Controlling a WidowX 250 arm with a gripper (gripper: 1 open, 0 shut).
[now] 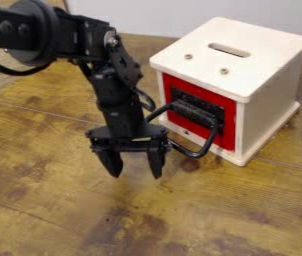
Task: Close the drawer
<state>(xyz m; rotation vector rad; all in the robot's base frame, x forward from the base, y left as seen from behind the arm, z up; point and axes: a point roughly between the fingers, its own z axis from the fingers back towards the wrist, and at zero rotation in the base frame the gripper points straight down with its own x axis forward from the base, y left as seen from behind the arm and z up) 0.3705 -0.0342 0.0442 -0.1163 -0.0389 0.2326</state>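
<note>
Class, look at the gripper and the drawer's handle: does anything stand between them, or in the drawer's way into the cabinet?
Nothing visible stands between the gripper and the black handle. Nor does anything visible block the drawer from the cabinet.

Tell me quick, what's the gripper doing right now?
Gripper: open, fingers apart, nothing between them, pointing down in front of the drawer.

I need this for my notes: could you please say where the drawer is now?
The drawer is in the white cabinet's front, right of the tool.
</note>
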